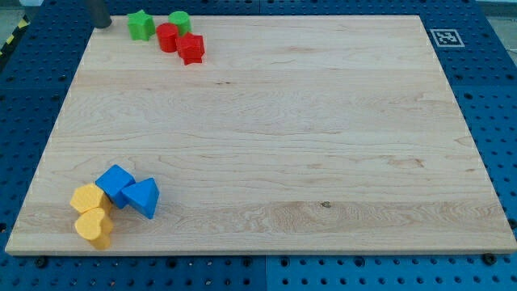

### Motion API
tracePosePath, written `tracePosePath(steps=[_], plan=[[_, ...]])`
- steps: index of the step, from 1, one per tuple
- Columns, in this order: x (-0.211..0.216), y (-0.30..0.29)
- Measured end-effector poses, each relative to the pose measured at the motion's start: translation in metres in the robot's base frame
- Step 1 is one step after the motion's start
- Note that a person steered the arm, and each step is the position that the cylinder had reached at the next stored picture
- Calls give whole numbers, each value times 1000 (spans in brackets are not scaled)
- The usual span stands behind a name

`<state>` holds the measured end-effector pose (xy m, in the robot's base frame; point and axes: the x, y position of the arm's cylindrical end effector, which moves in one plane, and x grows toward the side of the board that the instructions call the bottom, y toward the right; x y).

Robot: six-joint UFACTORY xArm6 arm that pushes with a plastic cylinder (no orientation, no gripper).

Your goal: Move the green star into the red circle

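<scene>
The green star (140,25) lies near the top left of the wooden board (266,137). The red circle (167,38) sits just to its right and a little lower, a small gap between them. A green circle (180,22) touches the red circle from above right. A red star (191,48) touches the red circle at its lower right. My tip (102,24) is at the view's top left, just left of the green star with a small gap, at the board's top edge.
A blue cube (115,184), a blue triangle (143,197), a yellow hexagon (87,199) and a yellow heart (94,228) cluster at the bottom left. A fiducial tag (443,37) marks the top right corner. Blue pegboard surrounds the board.
</scene>
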<state>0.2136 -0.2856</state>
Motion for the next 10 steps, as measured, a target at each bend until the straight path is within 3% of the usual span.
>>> tracePosePath(steps=[3,7,9,10], plan=[[4,34],[22,139],[-3,139],[10,154]])
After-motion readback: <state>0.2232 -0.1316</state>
